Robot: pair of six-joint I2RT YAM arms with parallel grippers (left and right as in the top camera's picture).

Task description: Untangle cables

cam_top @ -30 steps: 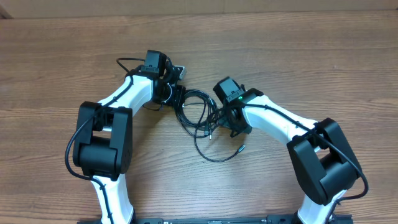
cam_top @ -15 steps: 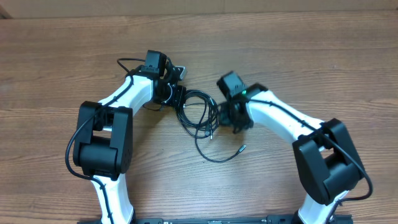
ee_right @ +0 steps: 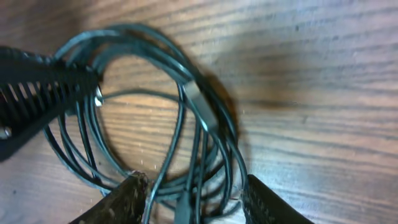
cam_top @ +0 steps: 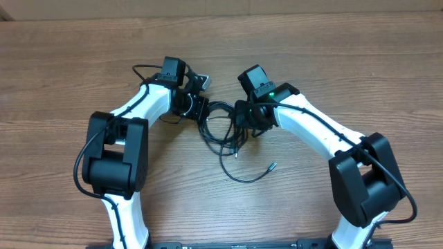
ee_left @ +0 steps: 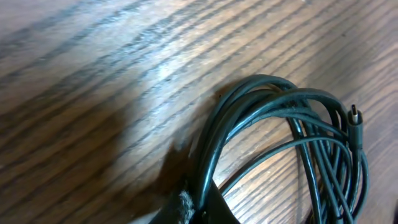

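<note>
The cables (cam_top: 223, 131) are thin black cords in a tangled coil on the wooden table between my two arms. One loose end with a small plug tip (cam_top: 272, 165) trails toward the front. My left gripper (cam_top: 199, 108) is shut on a strand at the coil's left edge; in the left wrist view the jaws (ee_left: 200, 208) pinch the cable (ee_left: 249, 118), and a plug tip (ee_left: 354, 116) shows at the right. My right gripper (cam_top: 242, 119) is open over the coil's right side. In the right wrist view its fingers (ee_right: 196, 199) straddle several strands (ee_right: 186, 124).
The wooden table (cam_top: 346, 62) extends all round the coil. My left gripper's ribbed black finger (ee_right: 37, 93) shows at the left of the right wrist view, close to the coil. Thicker black wires run along both white arms.
My right gripper has moved up and to the left, onto the right side of the coil. The coil has shifted slightly to the right; the left gripper has stayed in place.
</note>
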